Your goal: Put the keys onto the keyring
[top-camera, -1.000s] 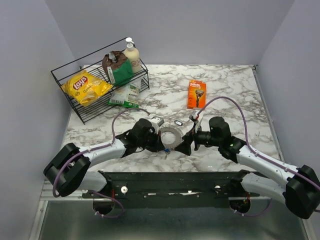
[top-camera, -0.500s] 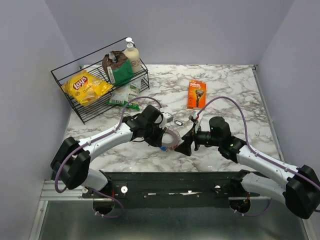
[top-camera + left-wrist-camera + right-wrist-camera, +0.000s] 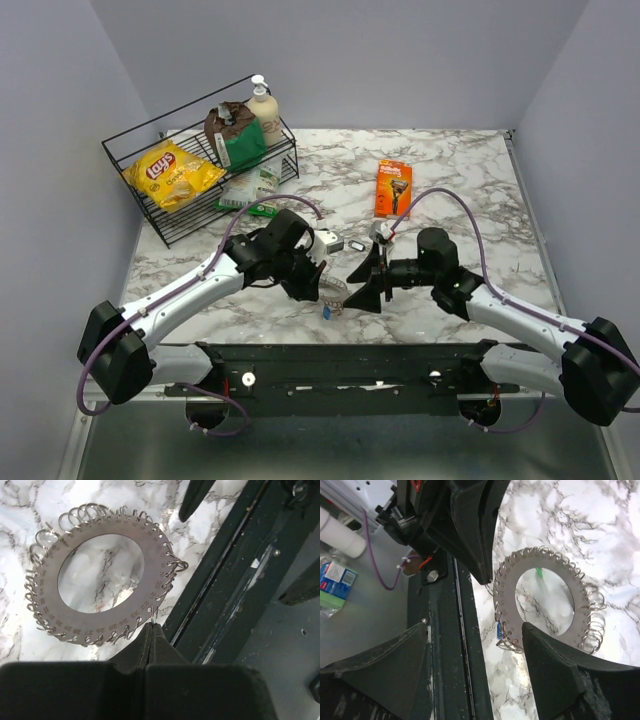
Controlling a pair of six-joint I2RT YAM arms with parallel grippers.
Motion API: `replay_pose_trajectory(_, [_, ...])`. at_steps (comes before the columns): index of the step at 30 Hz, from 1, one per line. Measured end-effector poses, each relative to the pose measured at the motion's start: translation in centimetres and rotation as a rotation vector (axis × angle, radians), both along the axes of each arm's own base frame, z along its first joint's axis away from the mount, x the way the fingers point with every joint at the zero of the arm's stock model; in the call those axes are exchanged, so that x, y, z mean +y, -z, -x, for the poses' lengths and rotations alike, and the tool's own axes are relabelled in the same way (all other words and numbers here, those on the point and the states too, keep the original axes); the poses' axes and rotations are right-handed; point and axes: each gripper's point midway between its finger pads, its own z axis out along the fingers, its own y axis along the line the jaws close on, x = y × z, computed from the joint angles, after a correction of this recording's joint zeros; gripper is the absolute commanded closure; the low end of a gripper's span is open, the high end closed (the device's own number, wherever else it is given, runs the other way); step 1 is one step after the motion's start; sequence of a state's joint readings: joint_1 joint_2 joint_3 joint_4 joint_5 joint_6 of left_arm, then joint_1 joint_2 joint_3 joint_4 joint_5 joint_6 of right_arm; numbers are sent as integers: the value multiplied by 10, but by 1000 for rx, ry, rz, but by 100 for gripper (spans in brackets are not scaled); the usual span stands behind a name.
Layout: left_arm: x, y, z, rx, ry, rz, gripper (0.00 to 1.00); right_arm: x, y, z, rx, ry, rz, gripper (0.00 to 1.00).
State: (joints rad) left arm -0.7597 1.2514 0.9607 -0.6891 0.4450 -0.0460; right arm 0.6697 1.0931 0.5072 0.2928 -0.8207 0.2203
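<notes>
The keyring point(image 3: 156, 575) is a flat silver numbered ring edged with several wire hooks. My left gripper point(image 3: 150, 629) is shut on one hook at its rim and holds the ring tilted above the marble, near the table's front edge point(image 3: 336, 290). A blue key point(image 3: 499, 630) hangs among the hooks at the ring's lower edge point(image 3: 326, 312). A small green piece point(image 3: 539, 572) shows through the ring's hole. My right gripper point(image 3: 366, 280) stands open just right of the ring, its jaws wide with nothing between them point(image 3: 475, 650). No red key is in view.
A wire basket point(image 3: 135, 150) at the back left holds a chips bag point(image 3: 172, 172), a brown bag and a bottle. An orange razor pack point(image 3: 393, 187) lies behind the grippers. A small black-and-white item point(image 3: 357, 245) sits beside the ring. The dark mounting rail point(image 3: 340, 365) runs along the front.
The left gripper has swung forward and lifted the keyring off the marble, tilting it. The right gripper has risen a little and its jaws have narrowed slightly.
</notes>
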Motion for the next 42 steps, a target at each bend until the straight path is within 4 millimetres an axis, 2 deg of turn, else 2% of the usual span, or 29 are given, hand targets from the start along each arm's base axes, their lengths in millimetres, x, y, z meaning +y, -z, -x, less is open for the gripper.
replay_pose_trajectory(6, [-5,-6,10,23,54,45,100,10,-24,1,-38,-46,-59,21])
replay_pose_trajectory(8, [-7,-8,13,31,70,58,100,13,-31,0,-50,-56,-77,32])
replay_pose_trajectory(12, [-11,-18,15,16,103,91,100,19,-39,1,-42,-80,-95,35])
replay_pose_trajectory(18, [-18,-41,15,-26,140,156,100,25,-37,5,-9,-109,-94,35])
replay_pose_trajectory(20, [-20,-47,16,-35,151,174,100,25,-38,7,-9,-115,-96,41])
replay_pose_trajectory(24, [-23,-56,17,-45,167,200,100,26,-38,9,-6,-123,-97,45])
replay_pose_trajectory(42, [-25,-64,20,-56,184,234,100,30,-29,7,20,-130,-73,66])
